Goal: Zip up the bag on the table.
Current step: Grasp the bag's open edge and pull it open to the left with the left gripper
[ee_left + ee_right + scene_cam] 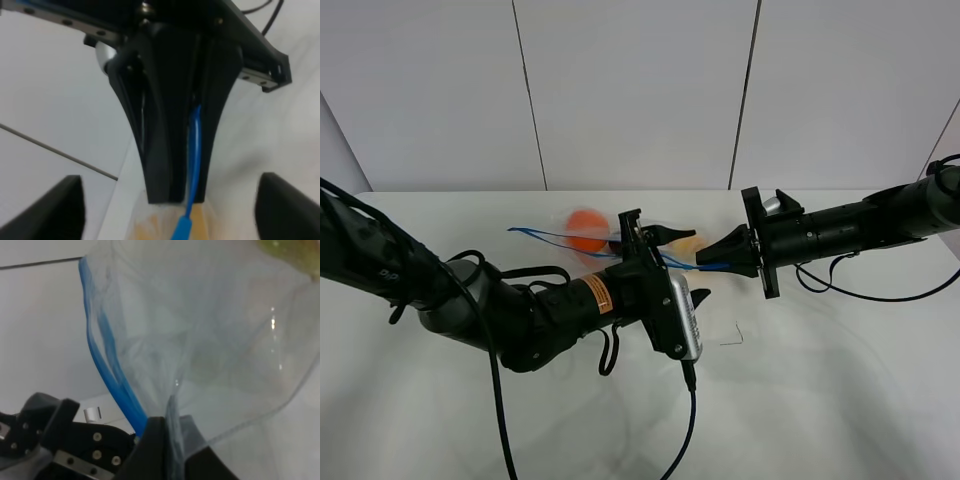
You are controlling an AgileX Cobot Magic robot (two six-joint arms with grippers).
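Observation:
The bag (582, 232) is held off the table (840, 400), gripped only by the right gripper; an orange item and a yellowish item show through the clear plastic. Its blue zip strip (555, 238) runs from the left end toward the right. My right gripper (712, 260) is shut on the strip's right end; the right wrist view shows its fingers (161, 442) pinching the bag (210, 340) at the blue strip (107, 365). My left gripper (655, 240) stands open around the strip, just left of the right one. In the left wrist view its fingertips (57, 207) are wide apart, the blue strip (195, 145) running between them.
A black cable (692, 420) hangs from the left arm over the table's front. Another cable (865, 293) loops under the right arm. A small dark mark (731, 338) lies on the tabletop. White wall panels (630, 90) stand behind the table's far edge.

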